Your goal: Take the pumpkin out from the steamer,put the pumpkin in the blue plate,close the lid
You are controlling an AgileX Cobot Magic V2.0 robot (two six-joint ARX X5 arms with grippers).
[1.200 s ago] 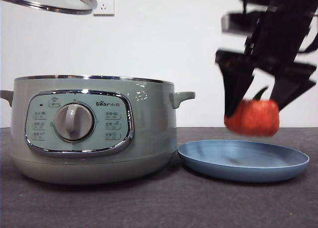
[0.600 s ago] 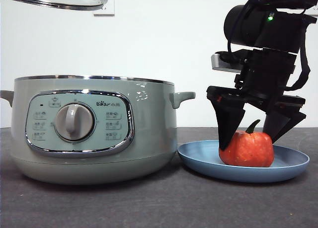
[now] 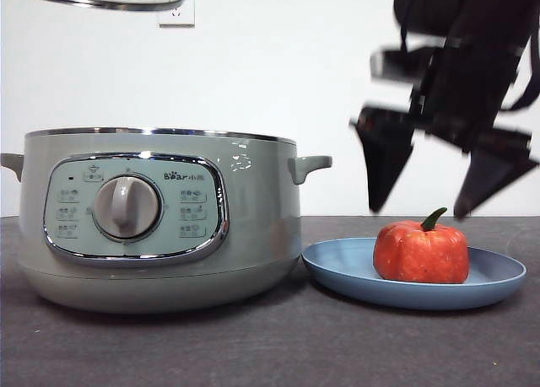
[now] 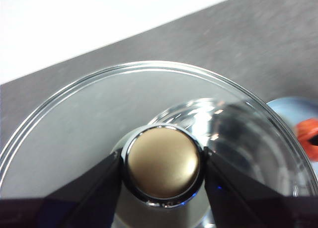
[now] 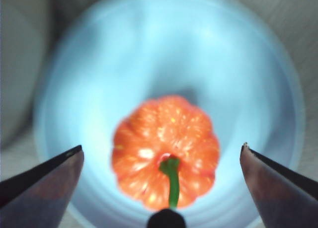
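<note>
So the pumpkin (image 3: pixel 421 252) is sitting upright in the blue plate (image 3: pixel 337 269), stem up, just beside the steamer (image 3: pixel 160 218). The right gripper (image 3: pixel 422 210) hangs above the pumpkin with its jaws spread wide and nothing in them.

What matters for the close: the lid (image 4: pixel 74 128) is up in the air, pinched by its knob (image 4: pixel 161 161) in the left gripper (image 4: pixel 161 166), above the steamer and off toward the side away from the plate. The pot's rim is open below it, so I'd guess it needs centring, then lowering.

Count: one pumpkin, one plate, one steamer, one lid, two grippers.
</note>
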